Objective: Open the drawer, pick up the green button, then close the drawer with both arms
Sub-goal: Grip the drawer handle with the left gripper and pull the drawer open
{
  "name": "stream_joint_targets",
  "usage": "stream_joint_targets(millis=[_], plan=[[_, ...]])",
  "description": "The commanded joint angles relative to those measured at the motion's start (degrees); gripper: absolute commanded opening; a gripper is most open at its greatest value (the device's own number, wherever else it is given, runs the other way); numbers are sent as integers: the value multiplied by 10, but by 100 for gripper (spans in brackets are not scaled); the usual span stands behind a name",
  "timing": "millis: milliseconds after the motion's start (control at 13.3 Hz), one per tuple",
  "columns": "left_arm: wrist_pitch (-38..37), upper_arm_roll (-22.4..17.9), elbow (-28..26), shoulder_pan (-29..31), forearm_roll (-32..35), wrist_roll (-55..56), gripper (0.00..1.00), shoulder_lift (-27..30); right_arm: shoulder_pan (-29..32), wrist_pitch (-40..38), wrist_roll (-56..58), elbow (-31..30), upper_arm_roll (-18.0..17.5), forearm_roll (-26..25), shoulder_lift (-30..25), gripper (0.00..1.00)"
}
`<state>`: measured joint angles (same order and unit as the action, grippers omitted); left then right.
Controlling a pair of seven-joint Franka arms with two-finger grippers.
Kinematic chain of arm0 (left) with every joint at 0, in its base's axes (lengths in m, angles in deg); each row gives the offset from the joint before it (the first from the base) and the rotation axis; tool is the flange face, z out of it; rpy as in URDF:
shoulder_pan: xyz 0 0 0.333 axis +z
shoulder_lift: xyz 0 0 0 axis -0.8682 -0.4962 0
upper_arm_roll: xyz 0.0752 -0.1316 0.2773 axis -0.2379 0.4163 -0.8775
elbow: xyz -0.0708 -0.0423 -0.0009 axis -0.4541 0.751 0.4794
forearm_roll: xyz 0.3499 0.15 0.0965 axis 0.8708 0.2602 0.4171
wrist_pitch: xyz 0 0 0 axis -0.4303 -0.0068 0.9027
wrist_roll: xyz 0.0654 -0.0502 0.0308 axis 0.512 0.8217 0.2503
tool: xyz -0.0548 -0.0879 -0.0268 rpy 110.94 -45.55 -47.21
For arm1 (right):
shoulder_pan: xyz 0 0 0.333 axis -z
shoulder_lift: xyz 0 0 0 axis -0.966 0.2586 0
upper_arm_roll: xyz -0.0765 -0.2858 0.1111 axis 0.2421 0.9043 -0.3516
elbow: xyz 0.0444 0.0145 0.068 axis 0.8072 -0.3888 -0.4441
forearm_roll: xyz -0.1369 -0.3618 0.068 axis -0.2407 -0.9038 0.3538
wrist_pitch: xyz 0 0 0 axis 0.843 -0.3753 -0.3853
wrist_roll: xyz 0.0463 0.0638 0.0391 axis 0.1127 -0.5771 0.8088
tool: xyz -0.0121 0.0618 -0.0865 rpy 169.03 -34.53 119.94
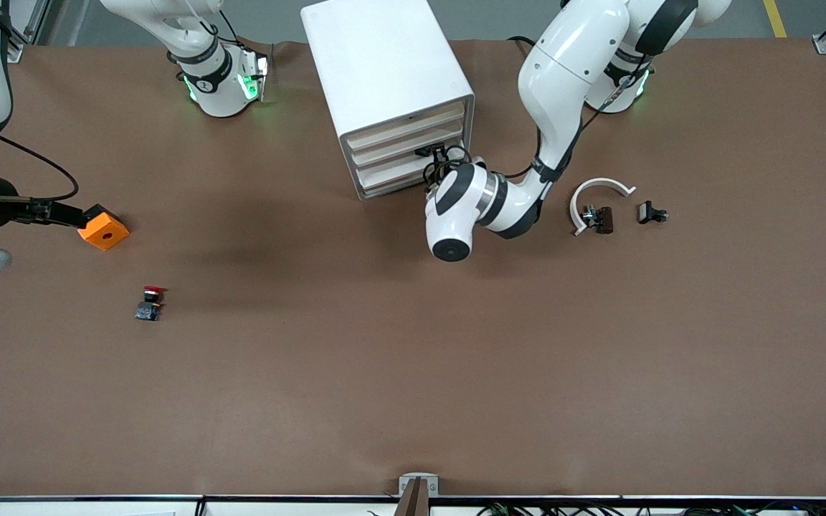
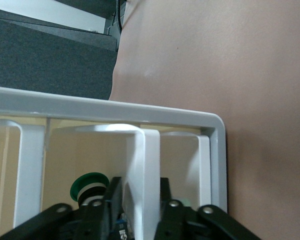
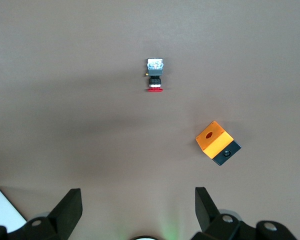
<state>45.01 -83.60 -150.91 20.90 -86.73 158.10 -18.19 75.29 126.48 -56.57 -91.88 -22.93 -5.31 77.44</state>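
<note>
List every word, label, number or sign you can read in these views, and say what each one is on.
None can be read.
The right arm's base bears a small dark mark on its black band, too small to read.
The cabinet, its drawer, the green button, the red button and the orange cube carry no lettering that shows.
</note>
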Motion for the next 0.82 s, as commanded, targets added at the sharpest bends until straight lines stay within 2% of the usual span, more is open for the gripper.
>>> stream_joint_targets(millis=[0, 150, 300, 450, 600, 675, 750], plan=[[-4, -3, 8, -1, -5, -6, 0, -4, -2, -3, -10, 8, -1, 0, 4, 100], [-4, -15, 13, 8, -2, -7, 0, -3, -1, -4, -19, 6, -1, 1, 4, 100], [-3, -23, 27, 35, -2, -10, 0, -4, -11, -5, -88, 6, -3, 22, 3, 100], [6, -23, 41, 76, -2, -13, 0, -5, -42, -8, -153, 6, -3, 23, 2, 100], [17, -23, 49, 90, -2, -30, 2, -5, -82, -5, -212, 6, -3, 24, 1, 100], [34, -23, 50, 98, -3, -41, 29, -5, -112, -4, -246, 6, -3, 30, 1, 100], [40, -23, 51, 102, -3, -50, 87, -4, -147, 5, -265, 2, -3, 39, 4, 100]])
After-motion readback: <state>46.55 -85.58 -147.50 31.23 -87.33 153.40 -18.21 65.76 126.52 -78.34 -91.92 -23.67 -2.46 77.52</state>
